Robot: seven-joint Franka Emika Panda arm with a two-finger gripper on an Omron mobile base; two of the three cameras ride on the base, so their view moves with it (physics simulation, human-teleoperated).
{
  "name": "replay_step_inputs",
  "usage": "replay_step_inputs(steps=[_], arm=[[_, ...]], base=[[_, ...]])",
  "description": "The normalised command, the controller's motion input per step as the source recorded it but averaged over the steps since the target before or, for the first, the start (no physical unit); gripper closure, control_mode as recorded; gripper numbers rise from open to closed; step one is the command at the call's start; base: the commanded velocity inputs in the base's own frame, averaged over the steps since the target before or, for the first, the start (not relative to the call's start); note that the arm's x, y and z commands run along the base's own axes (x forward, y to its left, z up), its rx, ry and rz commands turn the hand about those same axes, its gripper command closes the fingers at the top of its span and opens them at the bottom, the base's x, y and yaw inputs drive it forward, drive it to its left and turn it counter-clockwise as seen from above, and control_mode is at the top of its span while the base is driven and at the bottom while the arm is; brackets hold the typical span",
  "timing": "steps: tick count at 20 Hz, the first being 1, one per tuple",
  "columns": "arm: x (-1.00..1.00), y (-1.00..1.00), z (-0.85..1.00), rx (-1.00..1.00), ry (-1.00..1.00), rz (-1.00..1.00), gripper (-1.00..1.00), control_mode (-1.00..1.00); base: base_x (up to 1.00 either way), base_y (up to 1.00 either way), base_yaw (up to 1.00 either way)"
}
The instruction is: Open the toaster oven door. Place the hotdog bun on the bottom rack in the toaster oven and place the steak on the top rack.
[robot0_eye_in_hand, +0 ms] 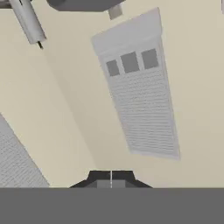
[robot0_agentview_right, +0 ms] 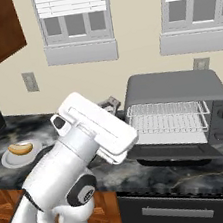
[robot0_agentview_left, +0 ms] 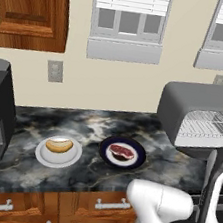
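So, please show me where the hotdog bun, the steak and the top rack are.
hotdog bun (robot0_agentview_left: 59, 145): left base view, middle of its browned top.
steak (robot0_agentview_left: 121, 152): left base view, centre of the red meat.
top rack (robot0_agentview_right: 166, 111): right base view, middle of the wire grid.

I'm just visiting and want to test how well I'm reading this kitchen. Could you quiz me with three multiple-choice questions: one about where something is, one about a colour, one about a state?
1. Where is the hotdog bun?
A. on the white plate
B. on the top rack
C. in the claw

2. What colour is the plate under the steak?
A. white
B. dark blue
C. yellow

3. How is the toaster oven door?
A. shut
B. folded down open
C. taken off

Answers: 1 A, the bun lies on the white plate on the counter. 2 B, a dark rim rings the steak. 3 B, both wire racks show inside the toaster oven, and the door lies flat in front.
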Motion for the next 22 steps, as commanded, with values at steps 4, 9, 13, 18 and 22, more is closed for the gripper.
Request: replay_step_inputs(steps=[4, 9, 13, 18, 22], arm=[[0.68, -0.04, 0.1, -0.12, 0.92, 0.07, 1.0, -1.0], [0.52, -0.05, -0.65, -0.02, 0.68, 0.12, 1.0, -1.0], [0.27, -0.05, -0.68, 0.02, 0.5, 0.03, 1.0, -1.0], [0.27, -0.1, 0.0, 0.11, 0.38, 0.0, 1.0, -1.0], [0.21, -0.11, -0.25, 0.16, 0.49, -0.01, 1.0, -1.0]], base=[[0.0, 0.0, 0.0], [0.0, 0.0, 0.0], [0.0, 0.0, 0.0], [0.0, 0.0, 0.0], [0.0, 0.0, 0.0]])
